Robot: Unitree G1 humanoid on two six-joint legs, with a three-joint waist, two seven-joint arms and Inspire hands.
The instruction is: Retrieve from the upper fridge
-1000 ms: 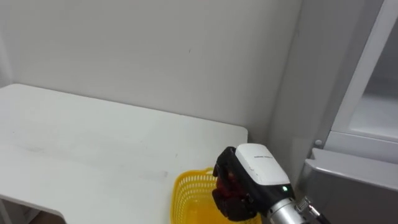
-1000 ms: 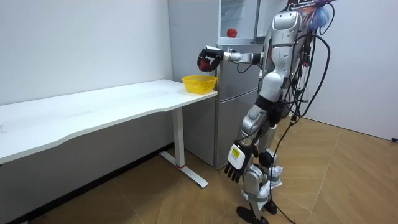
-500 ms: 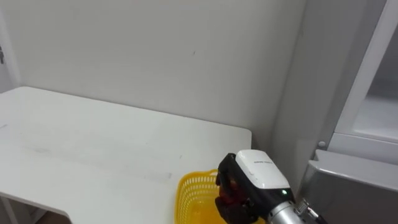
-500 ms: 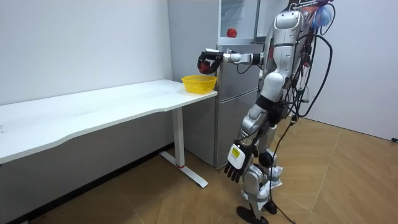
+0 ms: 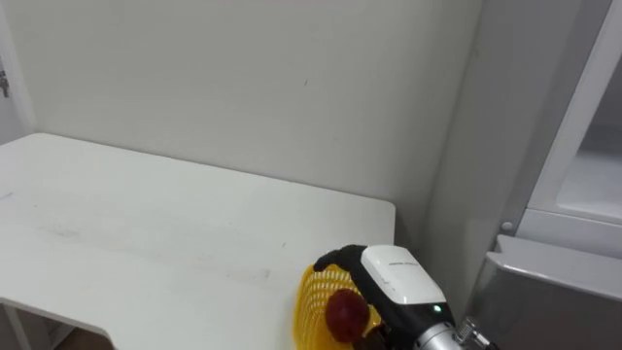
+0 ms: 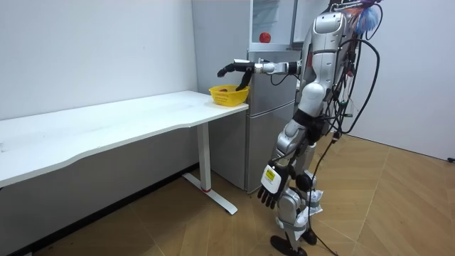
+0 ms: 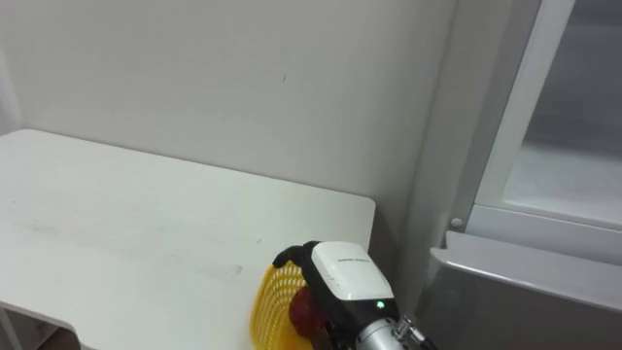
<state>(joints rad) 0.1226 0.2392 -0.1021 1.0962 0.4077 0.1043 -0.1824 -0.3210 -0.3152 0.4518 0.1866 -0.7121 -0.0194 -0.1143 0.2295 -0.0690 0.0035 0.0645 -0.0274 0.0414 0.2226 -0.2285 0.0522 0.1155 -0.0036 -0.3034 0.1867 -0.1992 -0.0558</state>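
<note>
Left eye view: the right robot hand (image 5: 394,279), fingers spread wide, hovers over a yellow basket (image 5: 311,303) at the corner of the white bench (image 5: 146,224), a red apple (image 5: 346,316) just beneath. Room view: apple in the basket, fridge (image 6: 270,107) beside the bench, left robot hand (image 6: 269,190) hanging relaxed.

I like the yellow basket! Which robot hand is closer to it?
Right. The right hand hovers just above the yellow basket, fingers spread; the left hand hangs low beside the robot's leg, far off.
</note>
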